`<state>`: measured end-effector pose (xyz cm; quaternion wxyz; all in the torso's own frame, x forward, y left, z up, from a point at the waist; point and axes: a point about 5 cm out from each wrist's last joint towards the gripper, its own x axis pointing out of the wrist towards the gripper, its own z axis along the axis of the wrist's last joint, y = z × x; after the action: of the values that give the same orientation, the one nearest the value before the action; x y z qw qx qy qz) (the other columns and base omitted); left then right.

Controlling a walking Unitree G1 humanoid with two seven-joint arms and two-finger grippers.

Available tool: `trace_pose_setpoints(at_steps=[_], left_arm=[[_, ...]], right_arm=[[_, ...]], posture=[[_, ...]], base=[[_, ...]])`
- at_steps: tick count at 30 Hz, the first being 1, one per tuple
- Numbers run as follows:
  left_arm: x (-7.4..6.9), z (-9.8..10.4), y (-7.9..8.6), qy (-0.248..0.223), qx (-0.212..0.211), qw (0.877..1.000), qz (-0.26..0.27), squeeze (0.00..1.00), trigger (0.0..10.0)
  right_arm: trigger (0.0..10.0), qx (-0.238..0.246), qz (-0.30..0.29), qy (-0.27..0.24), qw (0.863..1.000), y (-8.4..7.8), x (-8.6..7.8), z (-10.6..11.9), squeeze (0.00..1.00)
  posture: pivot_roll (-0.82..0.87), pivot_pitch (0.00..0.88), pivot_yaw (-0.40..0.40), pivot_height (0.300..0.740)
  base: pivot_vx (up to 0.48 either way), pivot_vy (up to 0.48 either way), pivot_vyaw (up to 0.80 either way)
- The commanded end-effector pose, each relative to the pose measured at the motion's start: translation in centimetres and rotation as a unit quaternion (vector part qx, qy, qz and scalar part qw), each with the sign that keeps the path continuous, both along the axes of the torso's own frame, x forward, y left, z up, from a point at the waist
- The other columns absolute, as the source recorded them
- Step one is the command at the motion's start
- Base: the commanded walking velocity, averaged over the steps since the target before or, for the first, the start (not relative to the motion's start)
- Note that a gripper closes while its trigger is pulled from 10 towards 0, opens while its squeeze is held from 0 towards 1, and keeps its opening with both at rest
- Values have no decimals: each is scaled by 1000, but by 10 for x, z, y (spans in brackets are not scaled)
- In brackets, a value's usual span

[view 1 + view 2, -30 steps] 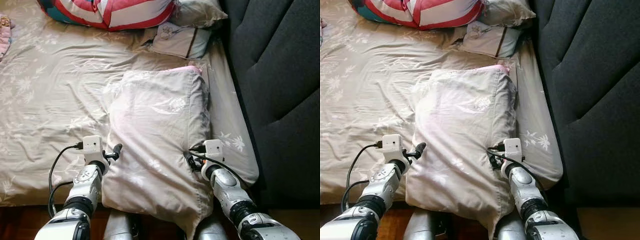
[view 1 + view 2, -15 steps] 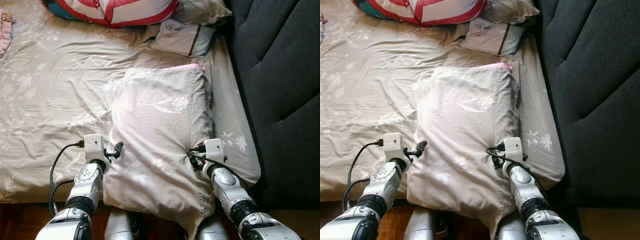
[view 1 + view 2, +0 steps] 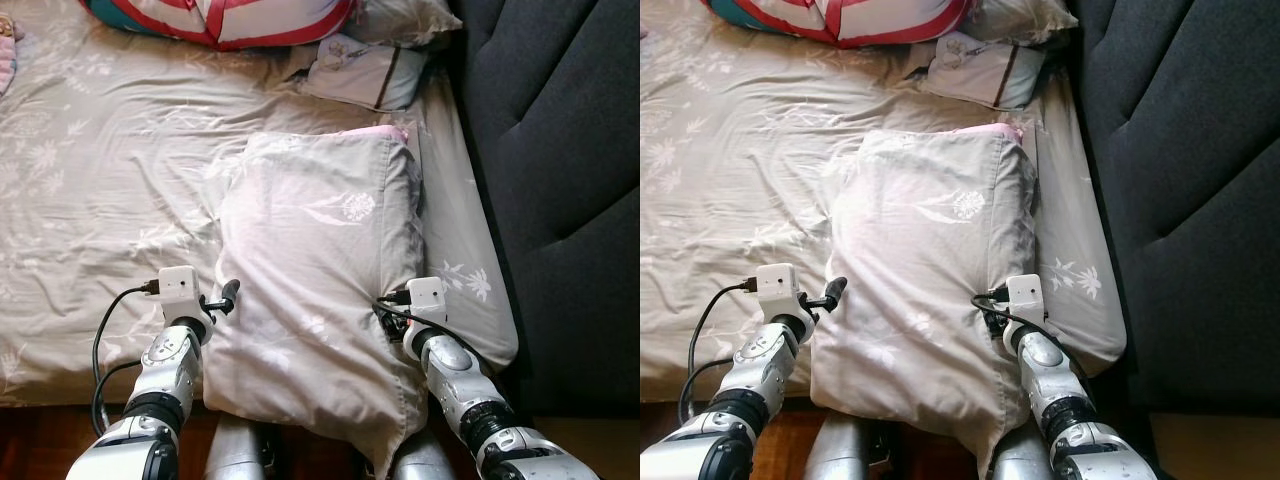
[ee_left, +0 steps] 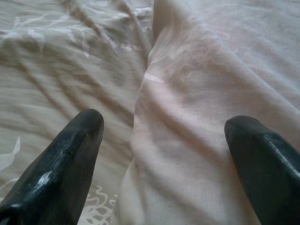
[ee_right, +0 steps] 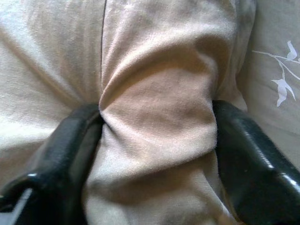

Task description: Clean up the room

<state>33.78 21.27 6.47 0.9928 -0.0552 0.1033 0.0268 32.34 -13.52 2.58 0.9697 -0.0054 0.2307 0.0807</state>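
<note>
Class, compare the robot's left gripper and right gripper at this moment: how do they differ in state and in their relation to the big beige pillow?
The right gripper is shut on the pillow, a fold of fabric bunched between its fingers; the left gripper is open, gripping nothing.
The right gripper sits at the pillow's right edge; the left gripper sits at the left edge, one finger over the bedsheet, the other over the pillow.
Both have two black fingers and point at the same pillow.

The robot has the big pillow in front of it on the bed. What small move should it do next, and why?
Probably close the left gripper on the pillow edge. Its fingers are open astride that edge, while the right gripper already pinches a fold on the other side. The pillow needs both grips before lifting.
</note>
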Motion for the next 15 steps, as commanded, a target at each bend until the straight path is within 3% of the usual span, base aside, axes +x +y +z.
trace_pose_setpoints(at_steps=[1,15], left_arm=[[-5,-9,0,21,-10,1000,5,0,10000],[-10,-20,-3,47,-30,998,-10,0,10000]], right_arm=[[0,-12,-21,100,995,-17,-32,-38,0],[0,-12,-33,113,993,-25,-45,-48,0]], posture=[[-194,331,-51,650],[-233,367,-70,650]], base=[[0,0,0],[0,0,0]])
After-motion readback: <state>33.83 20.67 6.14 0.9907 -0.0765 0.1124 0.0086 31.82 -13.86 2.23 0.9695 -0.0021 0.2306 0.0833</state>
